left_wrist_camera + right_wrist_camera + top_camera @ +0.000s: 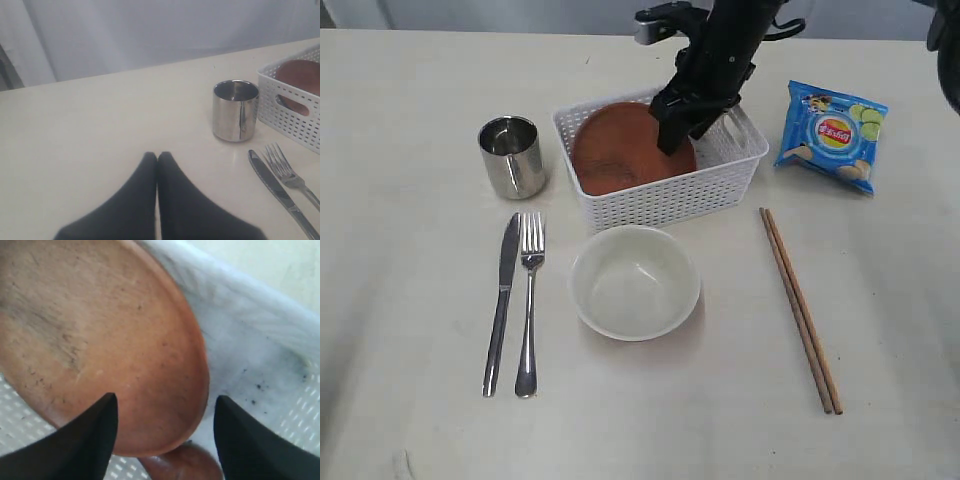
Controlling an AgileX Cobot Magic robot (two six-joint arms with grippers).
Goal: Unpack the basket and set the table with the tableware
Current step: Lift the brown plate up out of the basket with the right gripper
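Exterior view shows mug (pixel 512 155), knife (pixel 502 300), fork (pixel 529 300), bowl (pixel 634 280) and chopsticks (pixel 800 310) already laid on the surface (pixel 420 100), while the right claw (pixel 685 130) hangs open over the brown plate (pixel 615 150) left in the basket (pixel 660 205).

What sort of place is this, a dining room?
Likely a robot test setup staged as a dining table: a black robot arm over the basket, a plain grey backdrop behind, and a knife, fork and bowl laid out.
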